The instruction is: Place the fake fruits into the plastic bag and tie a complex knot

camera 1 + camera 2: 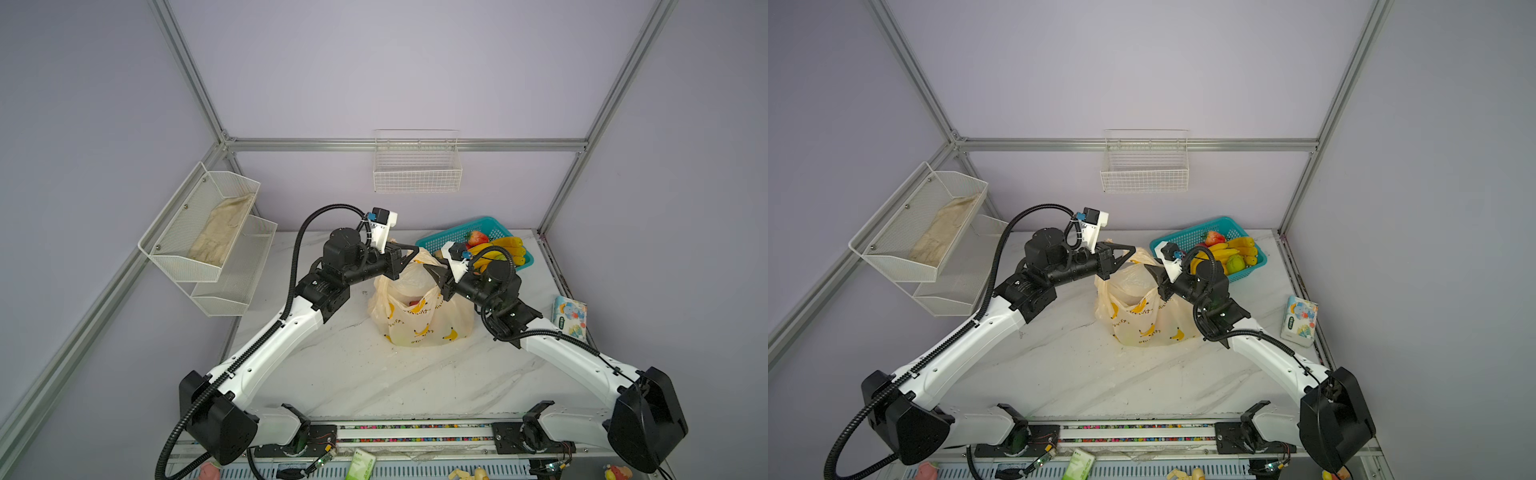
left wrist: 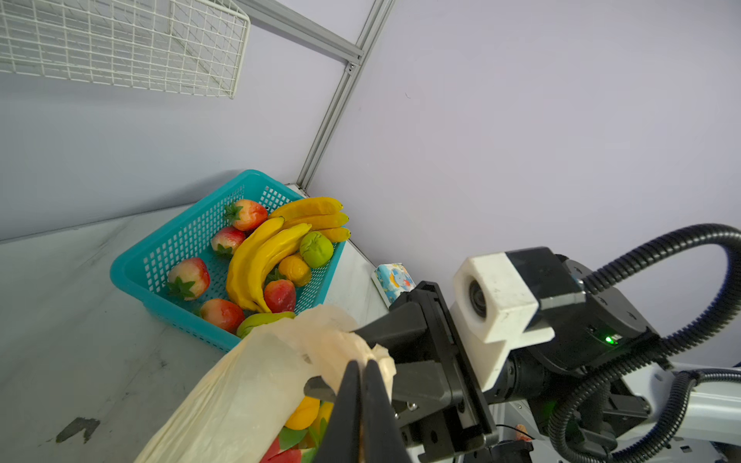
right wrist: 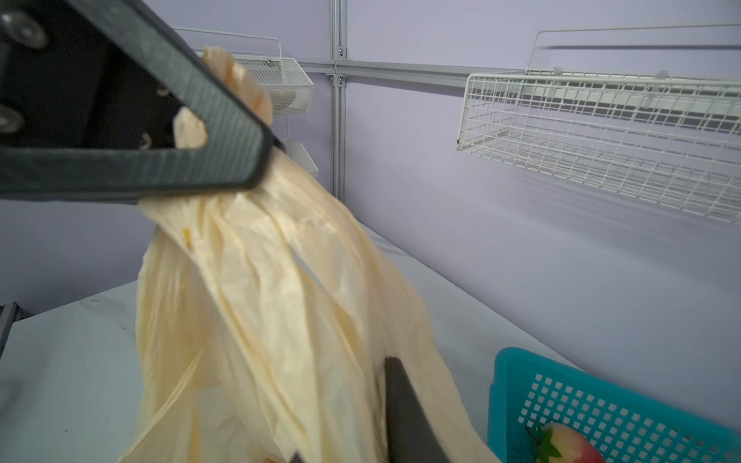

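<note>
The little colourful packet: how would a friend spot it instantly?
Start at the white marble table, then follow its right edge toward the front from the teal basket. The packet sits alone there, the only thing with a blue cartoon print.

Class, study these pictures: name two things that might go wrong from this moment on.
The thin plastic bag is pinched at its top by the left hand and right hand; pulling apart might tear a handle. Many fake fruits sit in the teal basket, so knotting now would probably leave them out.

Table bare before bag; basket crowds far right.
</note>
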`<state>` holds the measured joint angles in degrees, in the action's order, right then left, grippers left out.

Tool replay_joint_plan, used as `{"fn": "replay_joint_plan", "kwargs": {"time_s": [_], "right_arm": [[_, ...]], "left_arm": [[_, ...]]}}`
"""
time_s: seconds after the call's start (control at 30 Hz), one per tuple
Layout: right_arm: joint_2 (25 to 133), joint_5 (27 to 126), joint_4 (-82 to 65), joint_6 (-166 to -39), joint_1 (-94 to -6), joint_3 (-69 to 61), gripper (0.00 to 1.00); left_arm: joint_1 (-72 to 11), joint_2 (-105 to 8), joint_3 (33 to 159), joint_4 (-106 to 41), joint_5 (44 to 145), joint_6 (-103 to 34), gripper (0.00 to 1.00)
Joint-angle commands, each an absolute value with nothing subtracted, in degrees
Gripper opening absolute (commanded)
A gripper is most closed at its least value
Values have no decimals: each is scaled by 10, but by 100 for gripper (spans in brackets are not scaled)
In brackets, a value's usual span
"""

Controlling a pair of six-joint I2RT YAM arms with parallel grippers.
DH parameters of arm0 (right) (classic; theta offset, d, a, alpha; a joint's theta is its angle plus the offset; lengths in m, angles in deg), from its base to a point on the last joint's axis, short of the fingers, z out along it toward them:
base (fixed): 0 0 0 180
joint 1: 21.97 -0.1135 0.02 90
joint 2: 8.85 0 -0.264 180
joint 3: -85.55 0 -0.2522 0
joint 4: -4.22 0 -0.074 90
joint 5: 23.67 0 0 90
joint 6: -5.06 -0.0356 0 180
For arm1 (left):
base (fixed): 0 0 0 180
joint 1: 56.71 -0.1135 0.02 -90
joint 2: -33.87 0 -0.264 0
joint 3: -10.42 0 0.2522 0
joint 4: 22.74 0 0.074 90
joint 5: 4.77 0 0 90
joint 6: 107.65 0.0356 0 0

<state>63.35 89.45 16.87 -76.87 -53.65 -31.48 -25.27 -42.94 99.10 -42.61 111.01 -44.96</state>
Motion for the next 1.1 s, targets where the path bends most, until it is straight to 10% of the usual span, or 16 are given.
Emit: {"fn": "replay_joint_plan", "kwargs": {"time_s": [0.0,0.43,1.07], "right_arm": [[623,958,191,-815,-522,-327,4],[604,1047,182,-898,-484,-348,0],[620,1133,185,-925,-458,-338,0]], "left_arm": [[-266,-414,1047,-401,1106,-391,0],[-267,-406,1006,-389,1184,-248,58],[-254,-464,1040,-394,1248,-206,63]]}}
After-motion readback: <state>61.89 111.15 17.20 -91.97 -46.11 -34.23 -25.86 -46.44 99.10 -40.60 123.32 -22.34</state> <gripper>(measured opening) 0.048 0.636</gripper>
